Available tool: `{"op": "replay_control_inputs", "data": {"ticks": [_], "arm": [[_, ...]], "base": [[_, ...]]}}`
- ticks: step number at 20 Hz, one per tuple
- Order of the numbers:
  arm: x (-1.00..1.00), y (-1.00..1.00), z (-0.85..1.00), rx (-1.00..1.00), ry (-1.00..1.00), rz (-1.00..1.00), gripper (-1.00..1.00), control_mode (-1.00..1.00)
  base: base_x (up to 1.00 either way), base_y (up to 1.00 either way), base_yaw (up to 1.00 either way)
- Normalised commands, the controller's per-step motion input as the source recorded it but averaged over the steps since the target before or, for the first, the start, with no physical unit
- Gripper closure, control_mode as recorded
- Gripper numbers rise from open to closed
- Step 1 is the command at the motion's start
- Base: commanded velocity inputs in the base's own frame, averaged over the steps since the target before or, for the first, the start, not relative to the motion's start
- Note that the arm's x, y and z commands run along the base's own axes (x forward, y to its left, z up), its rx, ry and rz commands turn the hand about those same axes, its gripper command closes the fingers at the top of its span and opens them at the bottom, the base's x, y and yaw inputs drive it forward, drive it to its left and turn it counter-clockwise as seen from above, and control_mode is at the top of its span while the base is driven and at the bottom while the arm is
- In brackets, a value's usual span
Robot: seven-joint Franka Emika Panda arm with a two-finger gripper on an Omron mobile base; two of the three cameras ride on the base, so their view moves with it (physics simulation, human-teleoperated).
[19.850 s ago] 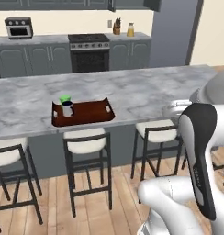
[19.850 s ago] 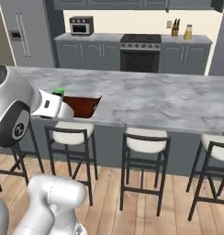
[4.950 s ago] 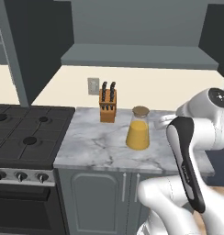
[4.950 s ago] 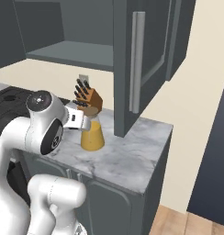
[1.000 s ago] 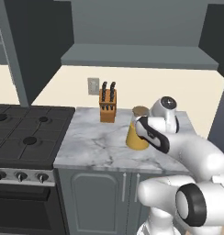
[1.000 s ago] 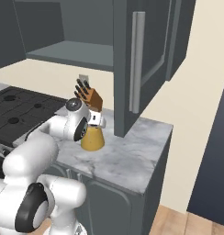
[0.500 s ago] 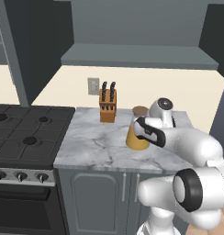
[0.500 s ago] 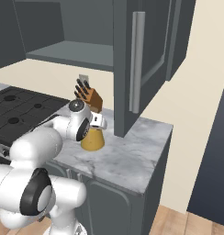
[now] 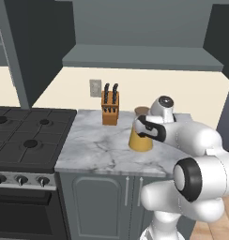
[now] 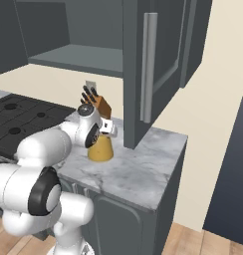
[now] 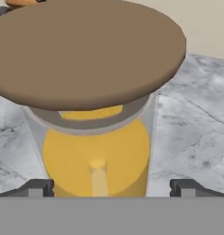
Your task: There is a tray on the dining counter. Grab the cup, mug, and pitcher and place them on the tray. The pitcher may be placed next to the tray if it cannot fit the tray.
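Note:
The pitcher (image 9: 141,141), a clear cone of orange liquid under a round brown lid (image 11: 86,50), stands upright on a short marble counter (image 9: 95,149). My gripper (image 9: 145,127) is at the pitcher's upper part, coming from the right, and it is open. In the hand view its two dark fingertips (image 11: 38,187) sit wide apart on either side of the pitcher (image 11: 98,153), with no contact visible. From the right base view the hand (image 10: 104,129) hangs just above the orange body (image 10: 100,150). The tray, cup, mug and dining counter are out of view.
A wooden knife block (image 9: 110,108) stands at the wall left of the pitcher. A black stove (image 9: 27,136) adjoins the counter on the left. A grey wall cabinet door (image 10: 152,64) hangs open above the counter's right part. The counter ends at the right.
Over the last second the hand has shifted only slightly at the pitcher's top. The pitcher has shifted slightly back and the jaws stay open.

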Motion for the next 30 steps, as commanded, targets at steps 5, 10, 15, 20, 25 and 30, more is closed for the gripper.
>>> {"op": "replay_control_inputs", "data": {"ticks": [5, 10, 15, 20, 25, 30], "arm": [[0.09, 0.0, -0.08, 0.0, 0.04, 0.01, -1.0, -1.0], [0.0, 0.0, 0.0, 0.0, 0.0, 0.0, -1.0, -1.0], [0.0, 0.0, 0.0, 0.0, 0.0, 0.0, -1.0, -1.0], [0.0, 0.0, 0.0, 0.0, 0.0, 0.0, 1.0, -1.0], [0.0, 0.0, 0.0, 0.0, 0.0, 0.0, 1.0, -1.0], [0.0, 0.0, 0.0, 0.0, 0.0, 0.0, 1.0, -1.0]], "base": [[0.0, 0.0, 0.0], [0.0, 0.0, 0.0], [0.0, 0.0, 0.0], [0.0, 0.0, 0.0], [0.0, 0.0, 0.0], [0.0, 0.0, 0.0]]}}
